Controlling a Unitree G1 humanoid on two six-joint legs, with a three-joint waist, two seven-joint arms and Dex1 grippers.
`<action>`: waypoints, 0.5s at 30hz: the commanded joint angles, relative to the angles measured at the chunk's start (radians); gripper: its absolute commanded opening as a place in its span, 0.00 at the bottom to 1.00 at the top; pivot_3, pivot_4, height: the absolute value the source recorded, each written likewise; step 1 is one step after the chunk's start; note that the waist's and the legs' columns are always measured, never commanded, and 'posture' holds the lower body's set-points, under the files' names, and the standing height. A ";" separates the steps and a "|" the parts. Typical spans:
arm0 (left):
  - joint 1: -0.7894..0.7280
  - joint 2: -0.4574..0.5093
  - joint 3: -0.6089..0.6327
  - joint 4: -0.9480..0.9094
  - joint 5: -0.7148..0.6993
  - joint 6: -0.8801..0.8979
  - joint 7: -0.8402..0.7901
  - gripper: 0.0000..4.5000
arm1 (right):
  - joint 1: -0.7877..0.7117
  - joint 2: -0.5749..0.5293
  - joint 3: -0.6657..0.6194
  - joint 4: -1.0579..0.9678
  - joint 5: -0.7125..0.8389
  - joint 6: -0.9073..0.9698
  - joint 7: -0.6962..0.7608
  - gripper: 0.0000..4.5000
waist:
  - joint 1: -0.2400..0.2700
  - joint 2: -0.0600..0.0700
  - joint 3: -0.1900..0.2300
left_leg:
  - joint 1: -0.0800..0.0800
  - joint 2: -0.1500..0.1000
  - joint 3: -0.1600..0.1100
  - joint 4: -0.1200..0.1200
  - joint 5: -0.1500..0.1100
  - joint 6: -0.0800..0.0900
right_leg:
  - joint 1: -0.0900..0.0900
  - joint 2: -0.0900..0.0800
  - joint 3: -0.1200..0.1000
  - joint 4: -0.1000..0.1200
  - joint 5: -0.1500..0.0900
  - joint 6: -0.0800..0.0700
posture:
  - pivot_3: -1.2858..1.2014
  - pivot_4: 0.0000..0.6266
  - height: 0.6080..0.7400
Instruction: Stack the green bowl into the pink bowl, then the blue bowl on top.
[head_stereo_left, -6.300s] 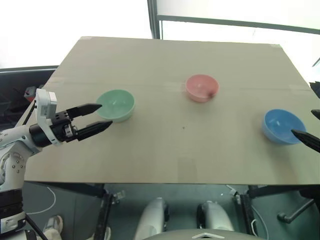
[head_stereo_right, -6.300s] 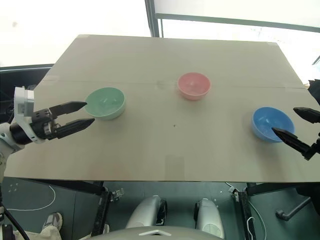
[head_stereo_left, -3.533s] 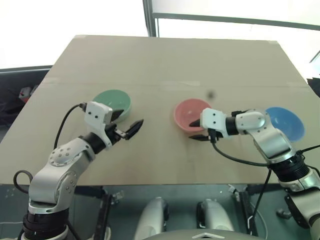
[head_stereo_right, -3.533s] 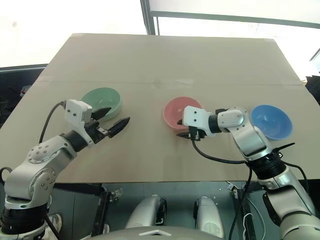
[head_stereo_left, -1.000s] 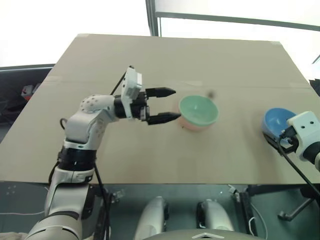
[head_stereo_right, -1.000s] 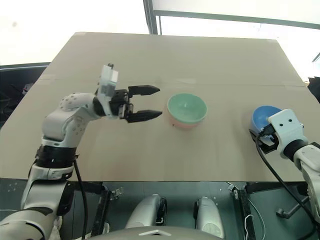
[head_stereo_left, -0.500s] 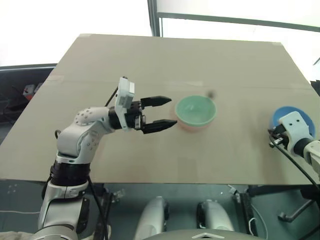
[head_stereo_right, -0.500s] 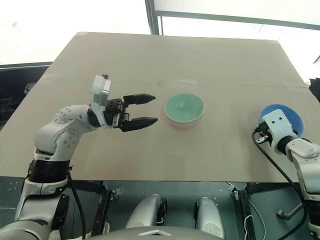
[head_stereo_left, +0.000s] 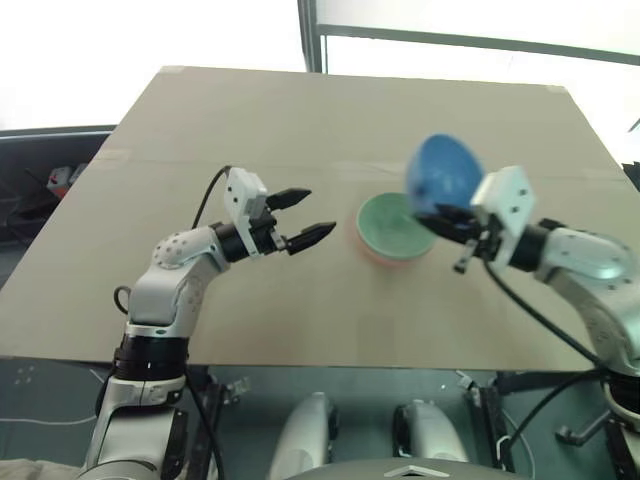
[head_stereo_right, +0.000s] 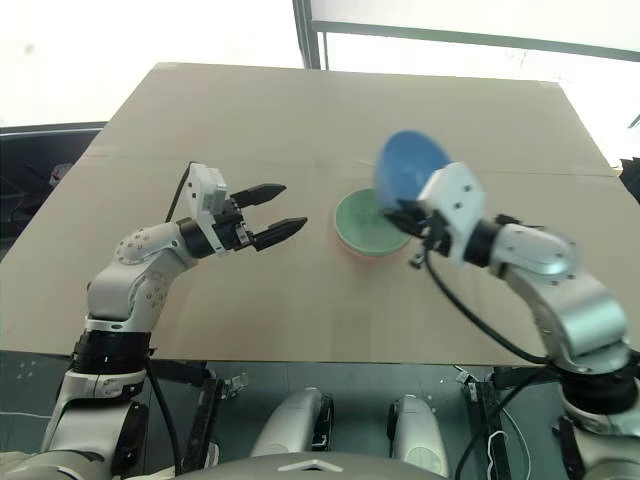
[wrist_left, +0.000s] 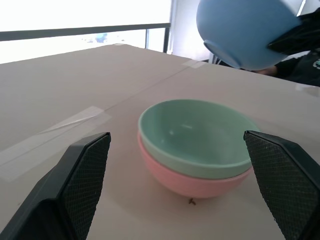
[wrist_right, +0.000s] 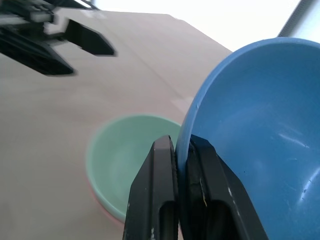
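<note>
We see the green bowl (head_stereo_left: 392, 226) nested inside the pink bowl (wrist_left: 192, 181), the pair sitting near the middle of the cardboard-covered table (head_stereo_left: 300, 110). Only a thin pink rim and lower wall show beneath the green one.

The right gripper (wrist_right: 182, 150) is clamped on the rim of the blue bowl (head_stereo_left: 443, 174) — one finger inside the wall, the other outside, as the right wrist view shows. The blue bowl is lifted clear of the table and tilted on its side, hanging just above and beyond the far right edge of the stacked pair, not touching it.

The left gripper (head_stereo_left: 302, 215) hovers above the table just to the left of the stack, pointing toward it, with its two black fingers spread wide and nothing between them. In the left wrist view the two stacked bowls sit framed between those fingers, with the blue bowl's underside above them.
</note>
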 joint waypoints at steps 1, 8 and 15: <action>0.018 0.002 0.022 -0.031 0.017 -0.032 0.028 1.00 | -0.035 0.013 0.124 0.100 -0.052 -0.038 0.050 0.09 | 0.001 0.000 0.000 | 0.000 0.000 0.000 0.001 -0.001 0.001 | 0.000 0.000 0.000 0.000 0.000 0.000 | 0.52 0.24 0.68; 0.092 0.006 0.056 -0.111 0.021 -0.053 0.076 1.00 | -0.050 0.029 0.068 0.128 -0.082 -0.130 0.037 0.70 | -0.005 0.000 0.000 | 0.000 0.000 0.001 0.001 -0.001 0.001 | 0.000 0.000 0.000 0.001 0.000 0.000 | 0.52 0.24 0.68; 0.244 0.031 0.105 -0.264 -0.049 0.029 0.108 1.00 | 0.148 -0.035 -0.229 -0.056 0.098 -0.111 0.072 0.87 | -0.001 0.000 0.000 | -0.001 0.000 0.000 0.001 -0.001 0.002 | 0.001 -0.002 -0.001 0.000 0.000 0.000 | 0.52 0.24 0.68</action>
